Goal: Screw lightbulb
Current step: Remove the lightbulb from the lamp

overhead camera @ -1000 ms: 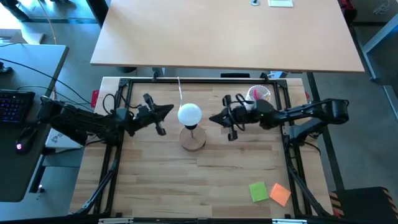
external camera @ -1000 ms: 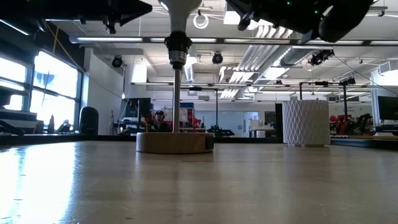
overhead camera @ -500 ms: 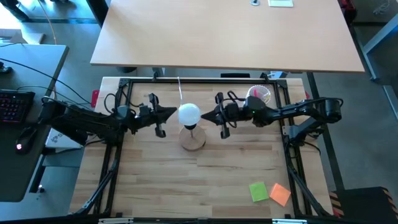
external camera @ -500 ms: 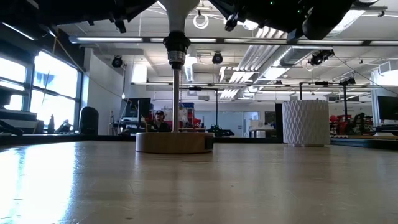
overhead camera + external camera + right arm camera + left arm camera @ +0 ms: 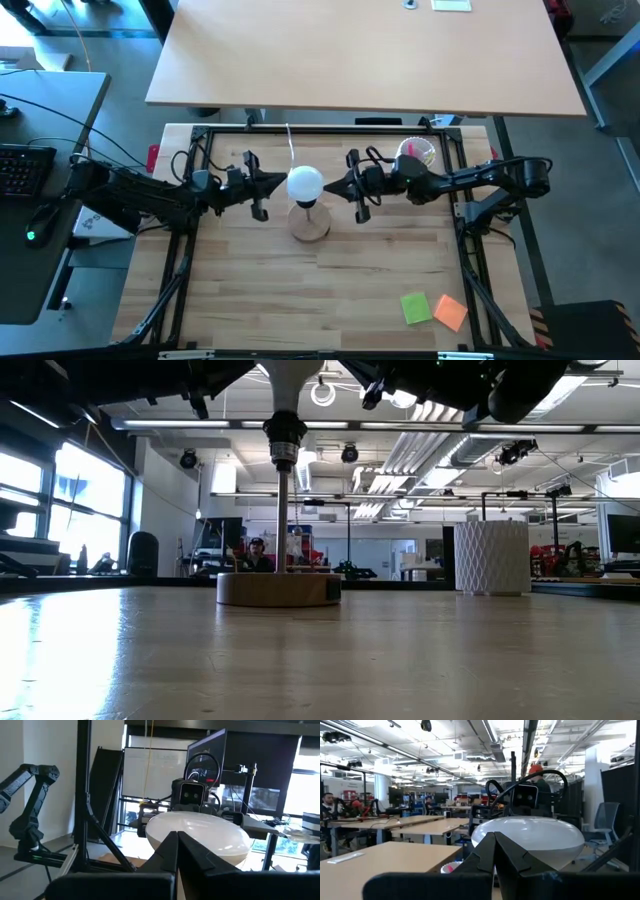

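Lightbulb stands upright, globe up; left gripper and right gripper closed, empty.

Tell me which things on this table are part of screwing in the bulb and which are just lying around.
In use:
- lightbulb, on the lamp
- wooden lamp base with socket
- left gripper, jaws shut, beside the bulb
- right gripper, jaws shut, on its other side

Lying about:
- white cup with pink items
- green sticky note
- orange sticky note

Low view crops the lightbulb, seemingly socketed.
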`<state>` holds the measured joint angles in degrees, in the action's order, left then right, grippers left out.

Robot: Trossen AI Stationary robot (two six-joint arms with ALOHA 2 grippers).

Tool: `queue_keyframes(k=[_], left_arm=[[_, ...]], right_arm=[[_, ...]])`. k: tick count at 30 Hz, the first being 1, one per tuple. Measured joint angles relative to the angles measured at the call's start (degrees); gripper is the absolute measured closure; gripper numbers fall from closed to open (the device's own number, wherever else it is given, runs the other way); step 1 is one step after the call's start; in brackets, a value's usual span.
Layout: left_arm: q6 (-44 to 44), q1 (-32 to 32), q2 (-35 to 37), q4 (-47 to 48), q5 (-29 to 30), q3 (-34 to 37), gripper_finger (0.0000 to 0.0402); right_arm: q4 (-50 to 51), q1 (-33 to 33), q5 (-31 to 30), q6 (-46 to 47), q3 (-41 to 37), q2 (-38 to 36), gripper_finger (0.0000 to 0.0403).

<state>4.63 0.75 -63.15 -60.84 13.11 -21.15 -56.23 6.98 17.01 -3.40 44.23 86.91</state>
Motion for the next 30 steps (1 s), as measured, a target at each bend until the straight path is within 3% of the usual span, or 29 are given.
queue_keyframes(k=[30], left_arm=[[-2.93,1.75,-0.12,0.75,-2.76,0.02,0.0401]], right_arm=[[0.18,0.15,-9.2,0.53,-0.02,-0.04,0.0402]])
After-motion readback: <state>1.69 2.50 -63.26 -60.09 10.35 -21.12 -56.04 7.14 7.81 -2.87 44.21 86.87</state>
